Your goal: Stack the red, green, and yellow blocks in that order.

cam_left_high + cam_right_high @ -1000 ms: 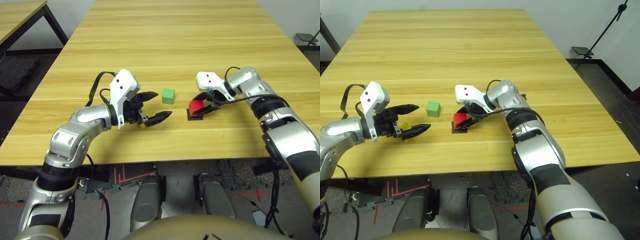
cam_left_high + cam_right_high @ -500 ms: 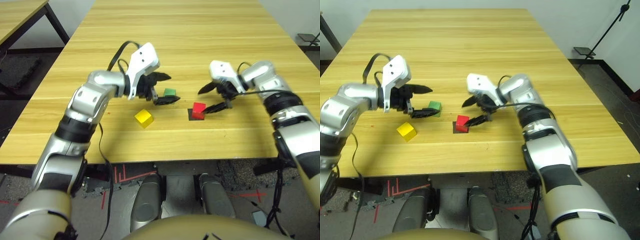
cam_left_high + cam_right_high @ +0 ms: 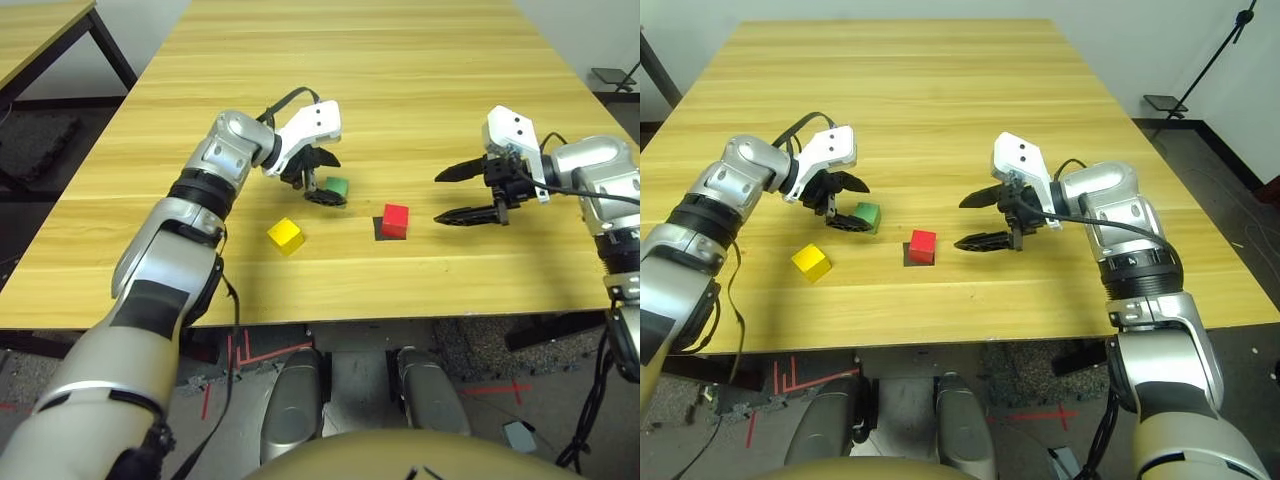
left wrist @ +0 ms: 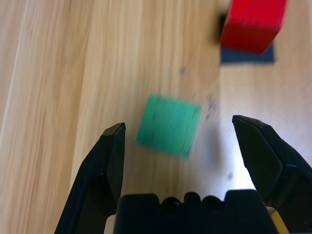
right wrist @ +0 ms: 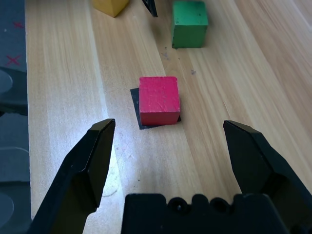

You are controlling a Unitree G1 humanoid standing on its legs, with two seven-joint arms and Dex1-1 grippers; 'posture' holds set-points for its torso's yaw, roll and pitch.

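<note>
left tool: two black fingers apart, pointing right and down over the surface, right at the green cube. in the left wrist view the green cube lies centered in the gap, below the fingertips, with visible space on both sides, so unclamped

right tool: fingers wide apart, above the surface to the right of the red cube, pointing left at it. clear gap between fingertips and cube, tool is empty. right wrist view has the red cube ahead, roughly centered between the two fingers

red cube: rightmost of the three, upright, resting on the flat black square patch. cube covers most of the patch, dark strip sticks out along the left and a bit on the near side

green cube: middle one left to right, and the farthest of the three, on bare wood. in the left eye view a finger of the left tool partly covers it; whether they touch, can't tell from there

yellow cube: leftmost and nearest, flat on the surface, turned at an angle with a corner toward the near edge. well apart from the red one, nearer than the left tool

all three cubes separate, each at its own spot, one level only. surface is light wood with long grain lines. floor past the near edge has red tape marks
</note>
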